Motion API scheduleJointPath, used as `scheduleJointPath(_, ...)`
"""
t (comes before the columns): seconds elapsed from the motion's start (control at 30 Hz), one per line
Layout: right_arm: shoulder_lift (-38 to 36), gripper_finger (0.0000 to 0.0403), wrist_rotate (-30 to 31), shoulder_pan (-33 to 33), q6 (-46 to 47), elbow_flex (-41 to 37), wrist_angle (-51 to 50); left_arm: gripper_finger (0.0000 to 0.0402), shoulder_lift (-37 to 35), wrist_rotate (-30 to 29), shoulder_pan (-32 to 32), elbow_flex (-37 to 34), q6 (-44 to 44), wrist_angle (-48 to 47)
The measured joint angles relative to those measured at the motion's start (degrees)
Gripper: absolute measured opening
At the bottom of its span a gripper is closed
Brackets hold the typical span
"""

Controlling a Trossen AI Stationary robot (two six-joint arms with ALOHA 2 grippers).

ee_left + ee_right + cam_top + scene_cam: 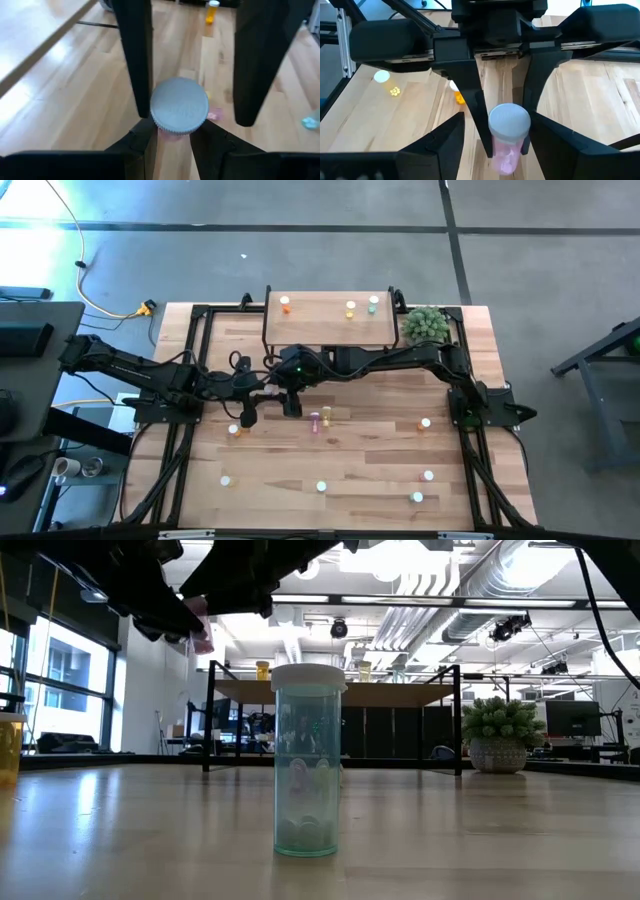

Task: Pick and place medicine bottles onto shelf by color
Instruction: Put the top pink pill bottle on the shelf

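Green-tinted bottle (307,760) stands upright on its own near the desk's front edge, closest to the low camera. Above the middle of the desk, just in front of the shelf (325,328), the left gripper (174,132) clamps a pink bottle (506,157) by its body, white cap up. The right gripper (497,122) faces it, fingers spread open on either side of that bottle. Orange, yellow and green bottles stand along the shelf's far edge.

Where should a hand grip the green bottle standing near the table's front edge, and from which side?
Grip the green bottle around its body just under the white cap, coming straight down from above: it stands upright with nothing close beside it.
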Motion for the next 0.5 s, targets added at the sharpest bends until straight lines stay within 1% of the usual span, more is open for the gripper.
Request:
scheduleJointPath(0.17, 0.00, 0.0191, -0.01, -0.02, 0.02, 0.00, 0.02, 0.0092, 0.00, -0.57, 0.00, 0.00, 1.22, 1.26)
scheduleJointPath(0.5, -0.02, 0.0129, 0.12, -0.15, 2.14, 0.00, 0.13, 0.0092, 0.00, -0.34, -0.02, 0.00, 1.35, 1.49)
